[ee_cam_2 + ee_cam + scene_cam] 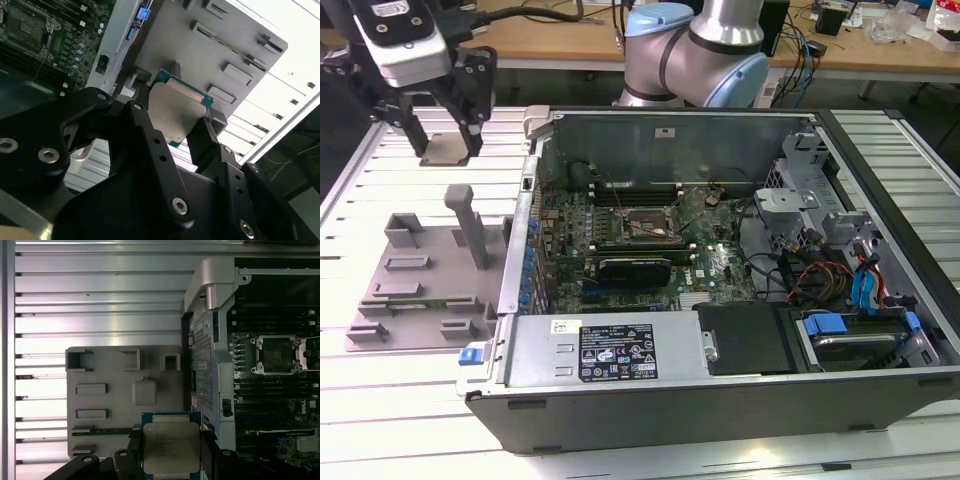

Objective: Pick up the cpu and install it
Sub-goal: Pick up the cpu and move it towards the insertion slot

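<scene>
Claw: your gripper [445,149] pinches the cpu [449,150] by two opposite edges, silver top up in the first wrist view [171,447].
Cpu spot: in the air, lifted clear of the grey tray [430,270], over the table's [380,400] far corner at the exterior view's left.
Tray: at the table's left edge in the exterior view, just beside the open computer case [720,350].
Socket: the socket [650,222] sits on the board inside the case, well apart from the cpu.

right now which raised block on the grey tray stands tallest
The narrow upright post at the tray edge toward the computer case; the other blocks are low.
</scene>
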`<state>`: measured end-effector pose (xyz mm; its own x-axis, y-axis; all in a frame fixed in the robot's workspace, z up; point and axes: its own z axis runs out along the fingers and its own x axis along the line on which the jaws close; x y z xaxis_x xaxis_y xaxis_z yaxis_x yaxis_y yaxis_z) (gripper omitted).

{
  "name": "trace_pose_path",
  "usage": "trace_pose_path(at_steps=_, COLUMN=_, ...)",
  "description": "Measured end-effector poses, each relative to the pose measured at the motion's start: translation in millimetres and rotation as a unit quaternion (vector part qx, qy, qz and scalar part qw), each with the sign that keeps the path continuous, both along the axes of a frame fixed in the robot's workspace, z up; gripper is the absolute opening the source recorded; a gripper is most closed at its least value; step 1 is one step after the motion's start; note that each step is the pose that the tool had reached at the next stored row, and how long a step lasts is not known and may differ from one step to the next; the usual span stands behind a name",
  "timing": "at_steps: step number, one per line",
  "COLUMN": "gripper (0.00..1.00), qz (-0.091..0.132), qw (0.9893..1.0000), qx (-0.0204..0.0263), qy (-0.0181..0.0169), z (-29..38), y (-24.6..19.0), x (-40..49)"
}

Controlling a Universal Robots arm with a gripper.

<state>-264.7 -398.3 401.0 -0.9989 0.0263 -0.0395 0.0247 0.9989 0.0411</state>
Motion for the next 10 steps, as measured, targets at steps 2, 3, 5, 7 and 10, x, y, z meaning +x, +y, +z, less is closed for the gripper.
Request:
trace_pose_path(at_steps=2, gripper=0.55, qz=0.0, qw=1.0, qx=0.0, qy=0.0, z=0.0, y=0.0, x=6.1)
trace_pose_path(at_steps=3, gripper=0.55, qz=0.0, qw=1.0, qx=0.0, qy=0.0, z=0.0, y=0.0, x=10.8)
trace_pose_path(at_steps=5, gripper=0.55, qz=0.0, qw=1.0, qx=0.0, qy=-0.0001, z=-0.1, y=0.0, x=20.5)
trace_pose_path(at_steps=7, gripper=0.55, qz=0.0, qw=1.0, qx=-0.0001, qy=0.0, z=0.0, y=0.0, x=30.1)
trace_pose_path(at_steps=10, gripper=0.55, qz=0.0, qw=1.0, qx=0.0, qy=0.0, z=0.0, y=0.0, x=41.8)
